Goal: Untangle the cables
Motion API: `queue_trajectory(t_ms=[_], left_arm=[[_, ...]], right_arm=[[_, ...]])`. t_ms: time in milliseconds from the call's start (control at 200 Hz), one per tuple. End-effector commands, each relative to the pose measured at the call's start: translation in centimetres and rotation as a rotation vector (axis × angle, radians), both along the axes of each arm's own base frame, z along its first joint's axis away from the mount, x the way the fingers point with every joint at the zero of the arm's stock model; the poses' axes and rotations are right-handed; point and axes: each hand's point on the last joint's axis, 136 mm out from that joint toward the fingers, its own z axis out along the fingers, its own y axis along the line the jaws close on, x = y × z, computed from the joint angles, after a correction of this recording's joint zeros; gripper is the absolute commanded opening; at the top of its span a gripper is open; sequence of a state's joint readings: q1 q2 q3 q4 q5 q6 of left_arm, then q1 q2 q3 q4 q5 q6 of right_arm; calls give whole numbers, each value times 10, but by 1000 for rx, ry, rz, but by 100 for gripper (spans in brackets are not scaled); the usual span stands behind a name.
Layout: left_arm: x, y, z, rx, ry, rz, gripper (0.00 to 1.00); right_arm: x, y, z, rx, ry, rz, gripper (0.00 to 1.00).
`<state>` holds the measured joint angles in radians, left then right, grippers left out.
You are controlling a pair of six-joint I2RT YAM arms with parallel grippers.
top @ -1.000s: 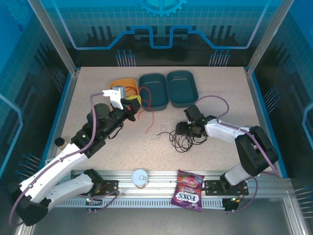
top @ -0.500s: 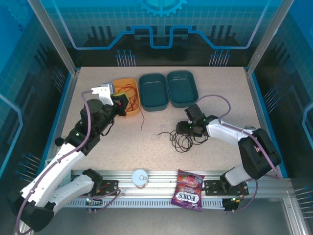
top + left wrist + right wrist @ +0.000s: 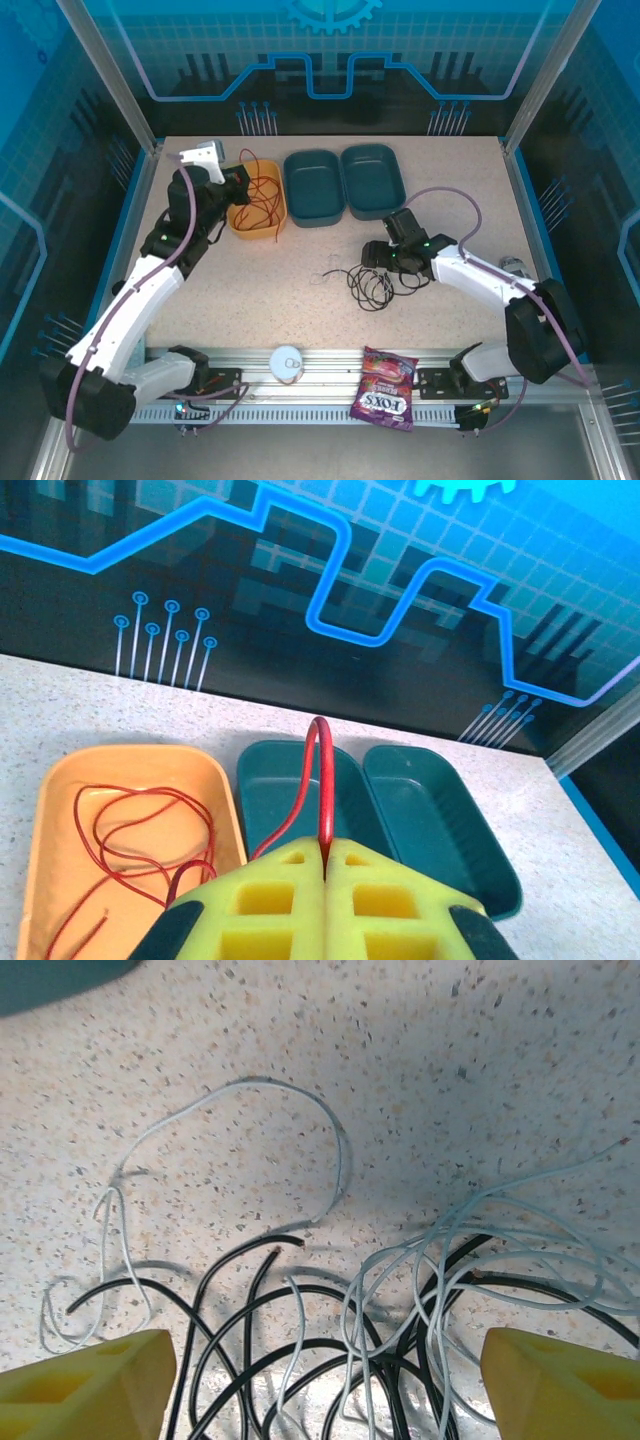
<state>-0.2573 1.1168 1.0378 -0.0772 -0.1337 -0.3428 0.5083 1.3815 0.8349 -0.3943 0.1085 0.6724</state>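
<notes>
Your left gripper (image 3: 326, 855) is over the far left part of the bench (image 3: 230, 290). Its jaws are pressed together on the red cable (image 3: 322, 765). From the pinch, the cable arches up in a tight hoop and drops back down into the orange tray (image 3: 60, 810). The rest of it lies in loose loops on the tray floor, with one free end near the tray's near corner. Two teal trays (image 3: 315, 190) sit side by side just to the right of the orange one, touching each other.

Your right gripper (image 3: 325, 1375) is low over the middle of the bench, its jaws spread wide and gripping nothing. Between and ahead of them lies the remaining tangle. The black cable (image 3: 300, 1320) curls in several overlapping loops, and the thin white cable (image 3: 250, 1085) is threaded through those loops. One long white arc runs out over the bare speckled surface toward the teal trays. In the top view this knot (image 3: 372, 285) sits just below the right gripper, well apart from the orange tray.

A sweets bag (image 3: 385, 400) and a small white disc (image 3: 286, 362) rest on the rail at the near edge.
</notes>
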Motion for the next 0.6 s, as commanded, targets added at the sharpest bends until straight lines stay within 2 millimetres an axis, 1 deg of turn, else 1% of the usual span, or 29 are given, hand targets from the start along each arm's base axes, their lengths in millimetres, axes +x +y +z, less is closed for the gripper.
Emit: queue_trajectory(t_ms=[0,125,290,460,595], left_arm=[[15,4,17,15,-44,-14,0],[33,12,9,13,-33,-1,0],[56,21,-9,-15,6,6,0],[78,23,-26,-27,47,6,0],[92,19,-41,-41,86,1,0]], right_arm=[[-1,-1,20,-12,-46,5,81],[-2,-5,29,-12,-68,0,81],[-4,-8,39,-8,-94,-10,81],[-4,-8,44,5,-109,-13,82],[-5,-7,45,9,-110,-12,82]])
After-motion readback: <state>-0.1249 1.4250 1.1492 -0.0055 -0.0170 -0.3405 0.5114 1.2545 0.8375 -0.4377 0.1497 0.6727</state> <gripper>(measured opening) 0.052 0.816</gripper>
